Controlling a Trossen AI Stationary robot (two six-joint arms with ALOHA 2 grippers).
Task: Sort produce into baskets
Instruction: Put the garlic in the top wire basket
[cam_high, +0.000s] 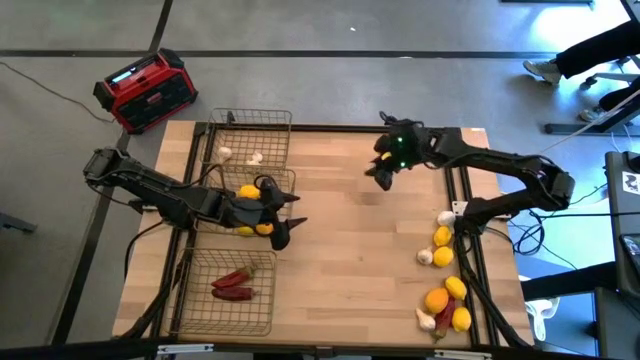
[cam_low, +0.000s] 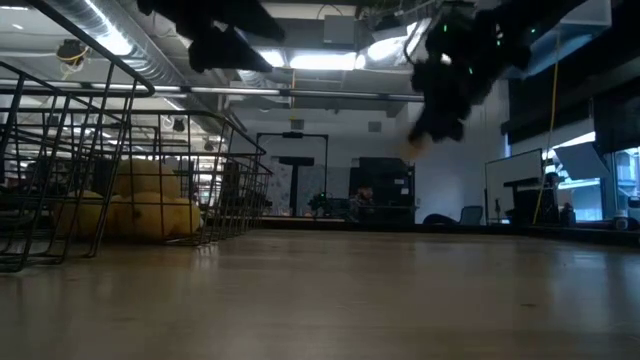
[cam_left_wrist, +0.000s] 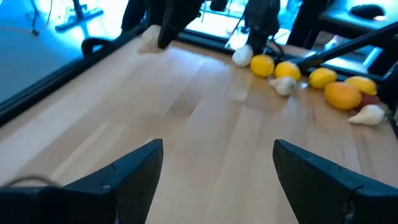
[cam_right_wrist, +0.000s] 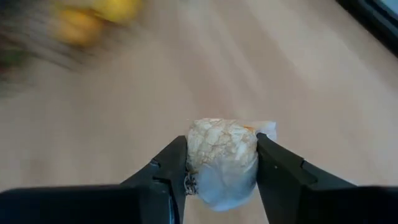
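Note:
My right gripper (cam_high: 380, 172) hangs above the table's far middle, shut on a whitish garlic bulb (cam_right_wrist: 222, 155). My left gripper (cam_high: 285, 225) is open and empty, just right of the middle wire basket (cam_high: 282, 182), which holds lemons. The far basket (cam_high: 250, 122) holds two garlic bulbs (cam_high: 256, 158). The near basket (cam_high: 205, 318) holds red chili peppers (cam_high: 233, 285). Loose lemons, an orange, garlic and a chili (cam_high: 445, 285) lie along the table's right edge; they also show in the left wrist view (cam_left_wrist: 323, 78). My right gripper pinches the garlic bulb by its two opposite sides (cam_right_wrist: 193, 152) between its two fingers. The bulb is lifted clear of the table, and part of it sticks out beyond the fingertips.
A red-and-black box (cam_high: 145, 90) stands on the floor beyond the table's far left corner. Bare wood (cam_high: 350, 270) lies between the baskets and the produce pile. A person's legs (cam_high: 590, 50) show at the far right, off the table.

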